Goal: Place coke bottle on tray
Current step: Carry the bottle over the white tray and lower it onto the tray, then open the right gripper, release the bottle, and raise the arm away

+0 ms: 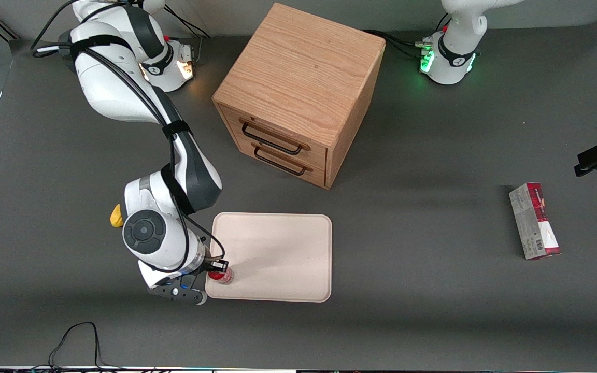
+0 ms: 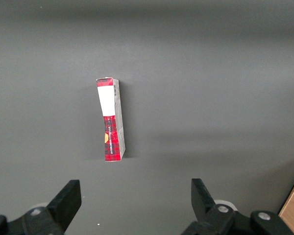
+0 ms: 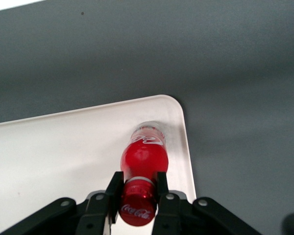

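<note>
One coke bottle (image 3: 142, 161) stands on one tray (image 1: 278, 243), pinched at the neck by the claw (image 3: 137, 192).

It sits at the tray's corner nearest the front camera, toward the working arm's end of the counter (image 1: 407, 311). From the front, the arm hides most of the bottle and of one yellow lump (image 1: 116, 215). One wooden cabinet (image 1: 298, 93) with two drawers stands farther off; one carton box (image 1: 534, 221) lies toward the parked arm's end.
</note>
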{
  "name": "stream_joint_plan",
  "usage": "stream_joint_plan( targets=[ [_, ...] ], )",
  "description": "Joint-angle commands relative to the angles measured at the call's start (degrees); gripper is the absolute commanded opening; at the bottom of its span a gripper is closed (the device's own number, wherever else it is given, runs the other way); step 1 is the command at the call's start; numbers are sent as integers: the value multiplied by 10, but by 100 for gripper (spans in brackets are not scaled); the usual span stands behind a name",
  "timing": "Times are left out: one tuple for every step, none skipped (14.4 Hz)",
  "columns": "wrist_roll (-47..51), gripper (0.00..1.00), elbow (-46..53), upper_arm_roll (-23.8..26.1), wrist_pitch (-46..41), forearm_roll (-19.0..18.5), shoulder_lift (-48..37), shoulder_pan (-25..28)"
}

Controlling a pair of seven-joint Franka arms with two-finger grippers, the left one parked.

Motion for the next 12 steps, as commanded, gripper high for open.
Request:
stream_joint_plan(
  targets=[
    [11, 100, 24, 0, -3, -13, 8, 3],
    [13, 100, 24, 0, -3, -13, 8, 3],
    [13, 100, 24, 0, -4, -13, 8, 3],
    [13, 100, 24, 0, -4, -14, 7, 3],
    [12, 100, 23, 0, -7, -14, 5, 3],
    [9, 100, 24, 0, -11, -14, -1, 2],
    [8, 100, 21, 0, -16, -13, -9, 2],
    [7, 100, 4, 0, -46, -13, -30, 2],
    [1, 100, -23, 1, -77, -13, -62, 0],
    [-33, 100, -66, 0, -95, -7, -106, -3],
    [-65, 100, -124, -3, -105, -6, -160, -4],
    [-89, 100, -208, -6, -102, -4, -226, -7]
  ],
)
